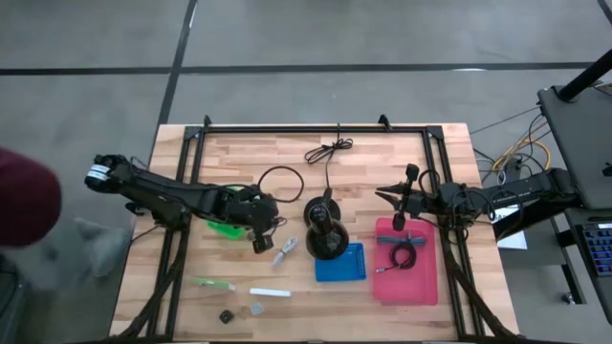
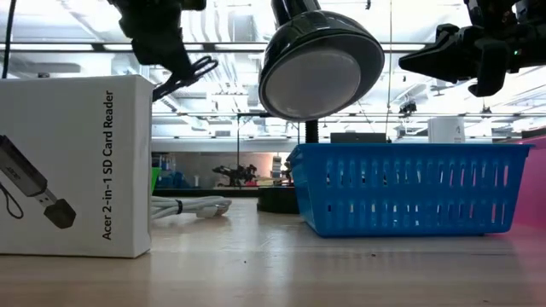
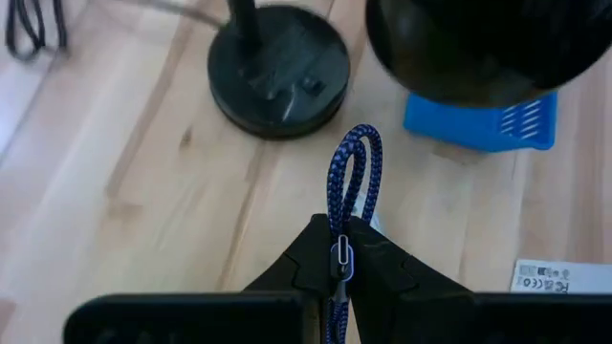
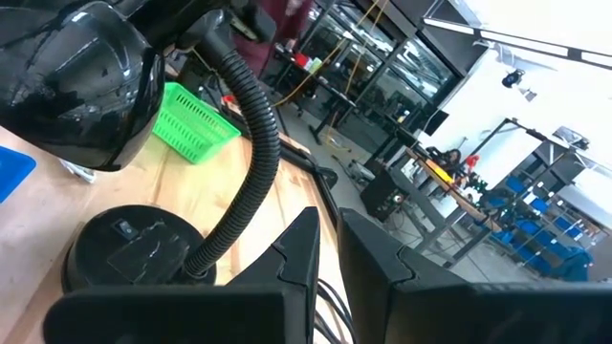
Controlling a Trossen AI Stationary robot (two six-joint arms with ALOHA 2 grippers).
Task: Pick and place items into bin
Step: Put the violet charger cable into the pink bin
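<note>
My left gripper [image 1: 259,232] hovers between the green bin [image 1: 223,227] and the black lamp [image 1: 325,234], shut on a blue braided cord [image 3: 350,182], which shows dark in the low view [image 2: 183,75]. My right gripper [image 1: 394,196] hangs shut and empty above the far end of the red bin [image 1: 421,287], where a black cable coil [image 1: 402,256] lies. On the table rest a white card-reader box [image 1: 285,251], a green stick [image 1: 212,283], a black cube [image 1: 226,315] and a grey cube [image 1: 256,309]. My left gripper pinches the blue braided cord between its two fingers [image 3: 378,263], just behind a doubled loop [image 3: 356,153] that sticks out past the fingertips. The cord is lifted clear of the table. In the low view the loop [image 2: 192,70] juts out below and beside the gripper.
The lamp's round base [image 3: 277,67] and its bent neck [image 4: 253,143] stand mid-table, with its head over the blue bin [image 1: 341,261]. A long black cord [image 1: 330,150] and a loop [image 1: 280,182] lie toward the far edge. A person's dark red sleeve [image 1: 24,196] shows at the left.
</note>
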